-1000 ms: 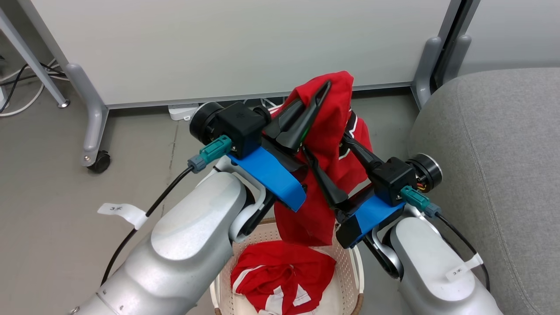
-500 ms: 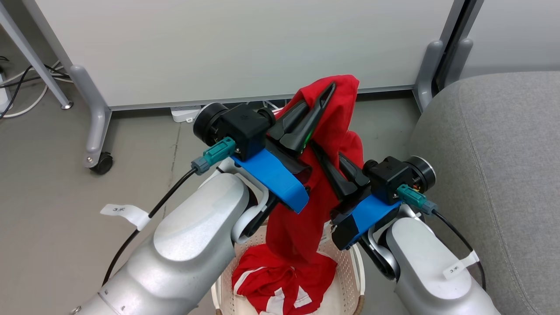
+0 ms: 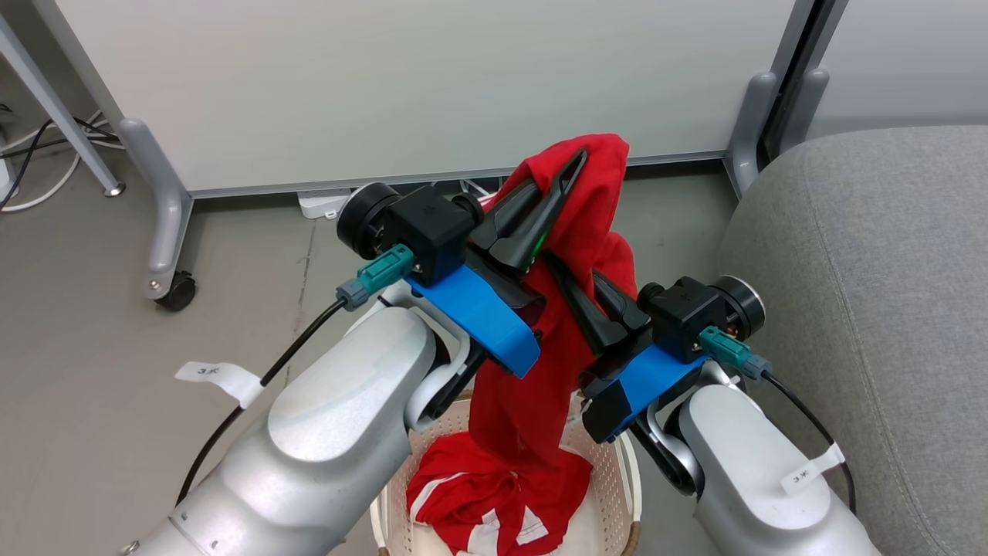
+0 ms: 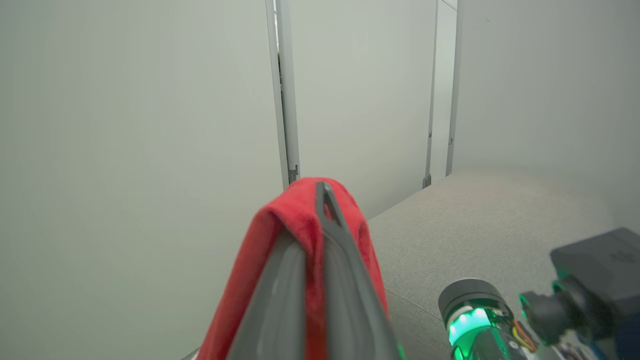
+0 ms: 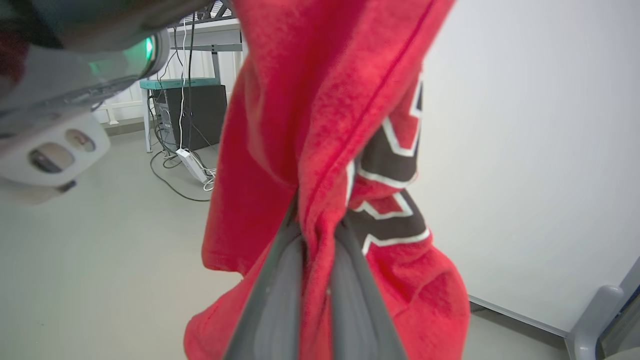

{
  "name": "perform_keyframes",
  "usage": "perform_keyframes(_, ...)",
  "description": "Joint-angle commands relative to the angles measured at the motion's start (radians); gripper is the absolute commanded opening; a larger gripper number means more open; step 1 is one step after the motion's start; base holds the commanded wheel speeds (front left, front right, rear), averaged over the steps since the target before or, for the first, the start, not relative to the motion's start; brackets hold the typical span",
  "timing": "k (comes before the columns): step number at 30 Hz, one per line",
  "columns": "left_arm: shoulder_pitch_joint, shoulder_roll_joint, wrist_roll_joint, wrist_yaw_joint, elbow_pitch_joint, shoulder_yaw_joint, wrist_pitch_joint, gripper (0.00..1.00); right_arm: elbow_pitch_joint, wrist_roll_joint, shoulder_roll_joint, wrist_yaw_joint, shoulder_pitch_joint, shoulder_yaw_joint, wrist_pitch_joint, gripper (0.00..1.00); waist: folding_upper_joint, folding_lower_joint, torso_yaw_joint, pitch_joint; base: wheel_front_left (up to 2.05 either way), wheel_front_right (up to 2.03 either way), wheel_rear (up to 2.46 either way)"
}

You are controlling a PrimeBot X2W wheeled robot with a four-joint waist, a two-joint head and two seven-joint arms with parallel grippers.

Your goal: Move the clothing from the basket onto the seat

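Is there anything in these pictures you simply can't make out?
Lettered garment: right wrist view, the print is folded beside the right-hand finger, unreadable.
Striped garment: head view, partly under the hanging one, cut by the bottom edge.
Basket: head view, the left forearm and the bottom edge hide most of it.
Seat: head view, cut by the right edge.

Fuzzy cloth clothing (image 5: 300,100); perforated plastic basket (image 3: 615,475)

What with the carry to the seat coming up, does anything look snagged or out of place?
Yes. The lettered garment, pinched by the left gripper and right gripper, hangs with its lower end over the striped garment in the basket; it could drag that one along.
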Motion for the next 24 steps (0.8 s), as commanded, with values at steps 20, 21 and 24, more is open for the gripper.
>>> perform_keyframes(20,0.003,0.018,0.020,0.025,0.002,0.001,-0.005,1.00,-0.033,0.013,0.001,0.000,0.007,-0.015,-0.004,0.00,0.0000,0.0000,-0.007,0.020,0.00,0.00,0.00)
perform_keyframes(21,0.005,0.019,0.020,0.026,0.003,0.000,-0.005,1.00,-0.035,0.016,0.000,0.000,0.007,-0.018,-0.004,0.00,0.0000,0.0000,-0.009,0.021,0.00,0.00,0.00)
perform_keyframes(24,0.012,0.023,0.019,0.027,0.006,-0.003,-0.005,1.00,-0.042,0.014,0.000,0.000,0.004,-0.031,-0.004,0.00,0.0000,0.0000,-0.017,0.026,0.00,0.00,0.00)
